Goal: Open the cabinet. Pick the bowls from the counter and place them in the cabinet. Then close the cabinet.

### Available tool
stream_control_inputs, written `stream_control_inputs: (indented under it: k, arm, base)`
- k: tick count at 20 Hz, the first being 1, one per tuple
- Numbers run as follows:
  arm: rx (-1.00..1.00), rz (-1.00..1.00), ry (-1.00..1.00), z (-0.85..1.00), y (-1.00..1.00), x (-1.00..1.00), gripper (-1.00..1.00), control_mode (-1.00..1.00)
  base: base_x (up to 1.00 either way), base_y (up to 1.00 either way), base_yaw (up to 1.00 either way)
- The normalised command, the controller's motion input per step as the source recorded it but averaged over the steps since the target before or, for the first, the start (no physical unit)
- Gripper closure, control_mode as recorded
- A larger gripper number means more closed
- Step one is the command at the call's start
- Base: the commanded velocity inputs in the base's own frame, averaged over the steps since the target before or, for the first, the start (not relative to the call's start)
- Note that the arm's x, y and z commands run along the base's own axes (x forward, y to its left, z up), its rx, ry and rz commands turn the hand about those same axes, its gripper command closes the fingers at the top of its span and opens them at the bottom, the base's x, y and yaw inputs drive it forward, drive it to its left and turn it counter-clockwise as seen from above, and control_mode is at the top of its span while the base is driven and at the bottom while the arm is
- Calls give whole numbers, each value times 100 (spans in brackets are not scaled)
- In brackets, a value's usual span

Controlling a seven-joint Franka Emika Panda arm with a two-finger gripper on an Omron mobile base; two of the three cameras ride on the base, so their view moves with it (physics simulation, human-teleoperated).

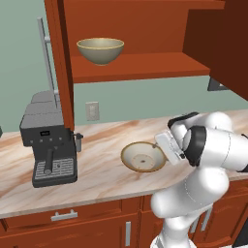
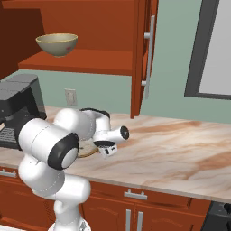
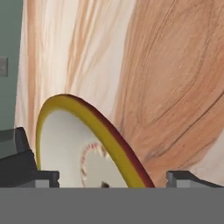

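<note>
The cabinet (image 1: pixel 145 29) stands open, its doors (image 2: pixel 143 54) swung wide. On its shelf sits the deep rounded bowl (image 1: pixel 100 50) (image 2: pixel 57 43). The wider, shallower bowl (image 1: pixel 143 156) (image 2: pixel 85 149) rests on the counter (image 1: pixel 97 169). My gripper (image 1: pixel 167 147) (image 2: pixel 107 147) is down at that bowl's right edge and open. In the hand view the bowl's yellow-brown rim (image 3: pixel 94 120) runs between my two fingertips (image 3: pixel 26 170), one inside the bowl and one outside. I cannot tell whether they touch it.
A dark coffee machine (image 1: pixel 48 145) stands on the counter at the left, under the open left door (image 1: pixel 60 63). A wall outlet (image 1: pixel 92 110) is behind. Drawers and doors (image 1: pixel 63 215) run below. The counter stretches on to the right (image 2: pixel 180 149).
</note>
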Motion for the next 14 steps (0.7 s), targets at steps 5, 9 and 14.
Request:
stream_control_inputs:
  k: [5,9,14]
  arm:
    - [0,3,2,-41,39,0,100,-100]
    - [0,0,0,-38,49,0,100,-100]
    - [0,0,0,-28,45,-1,100,-100]
  base:
    - [0,0,0]
    - [0,0,0]
    - [0,0,0]
